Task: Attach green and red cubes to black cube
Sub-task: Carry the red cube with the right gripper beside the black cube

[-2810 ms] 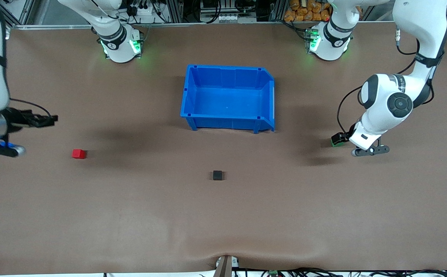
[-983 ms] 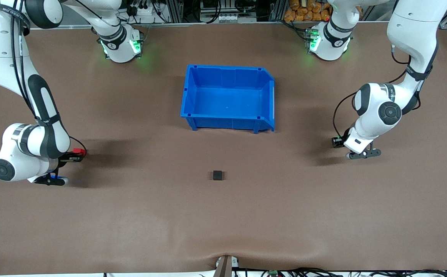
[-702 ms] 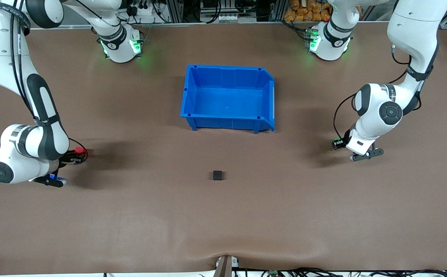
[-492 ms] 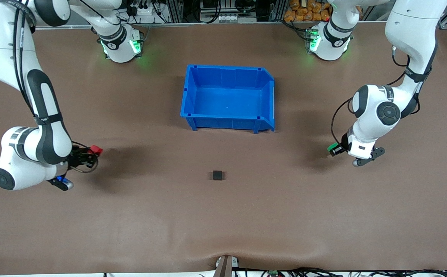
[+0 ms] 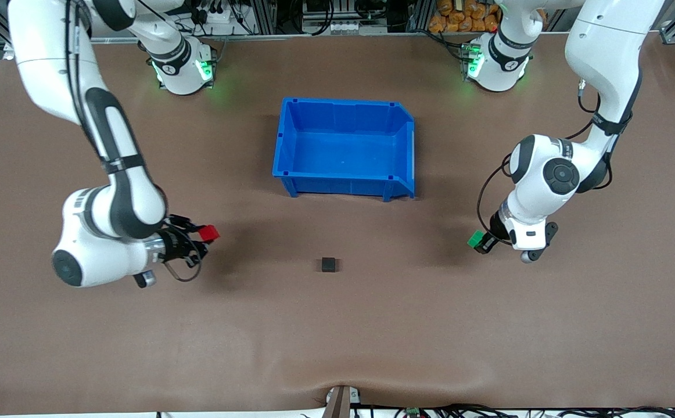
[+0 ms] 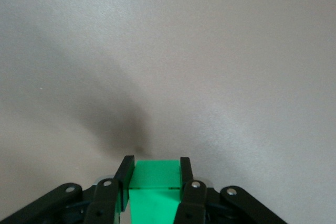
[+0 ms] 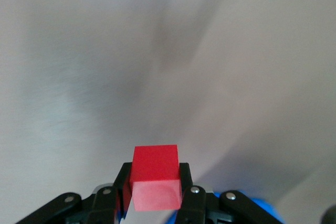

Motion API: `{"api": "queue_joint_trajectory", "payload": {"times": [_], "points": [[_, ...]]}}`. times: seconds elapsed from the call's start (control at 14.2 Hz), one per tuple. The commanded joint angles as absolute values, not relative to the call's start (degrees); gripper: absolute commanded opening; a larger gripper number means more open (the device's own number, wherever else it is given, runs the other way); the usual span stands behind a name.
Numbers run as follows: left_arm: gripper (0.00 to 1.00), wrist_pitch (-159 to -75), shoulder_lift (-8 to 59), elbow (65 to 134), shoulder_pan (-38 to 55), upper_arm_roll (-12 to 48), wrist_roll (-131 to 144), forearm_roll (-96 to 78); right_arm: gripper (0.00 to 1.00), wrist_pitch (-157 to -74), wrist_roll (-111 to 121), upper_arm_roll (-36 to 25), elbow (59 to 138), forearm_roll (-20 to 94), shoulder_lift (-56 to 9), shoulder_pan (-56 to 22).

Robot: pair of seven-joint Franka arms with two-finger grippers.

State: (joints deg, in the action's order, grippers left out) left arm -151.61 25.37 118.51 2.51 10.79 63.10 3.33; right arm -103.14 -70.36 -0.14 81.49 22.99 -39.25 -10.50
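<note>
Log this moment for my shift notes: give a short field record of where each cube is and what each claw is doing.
green cube: clamped in left claw, above the table toward the left arm's end
red cube: clamped in right claw, above the table toward the right arm's end
black cube: alone on the table, nearer the front camera than the blue bin
attached: neither cube yet
</note>
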Motion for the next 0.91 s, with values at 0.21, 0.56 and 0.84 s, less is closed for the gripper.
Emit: {"api": "queue_joint_trajectory", "payload": {"times": [0.21, 0.56, 0.84], "points": [[0.0, -149.2, 25.6, 116.8, 2.7, 10.9, 67.4, 3.3, 0.0, -120.9, -93.6, -0.7, 81.7, 24.7, -40.0, -18.8], [0.0, -148.9, 25.4, 116.5, 2.8, 11.2, 74.0, 3.3, 0.0, -134.9, -102.8, -0.7, 82.1, 24.7, -45.4, -24.6], [0.0, -144.3, 25.8, 112.3, 3.8, 11.8, 84.2, 3.2, 0.0, -141.9, -108.4, -0.7, 81.4, 24.8, -49.6, -27.9]]}}
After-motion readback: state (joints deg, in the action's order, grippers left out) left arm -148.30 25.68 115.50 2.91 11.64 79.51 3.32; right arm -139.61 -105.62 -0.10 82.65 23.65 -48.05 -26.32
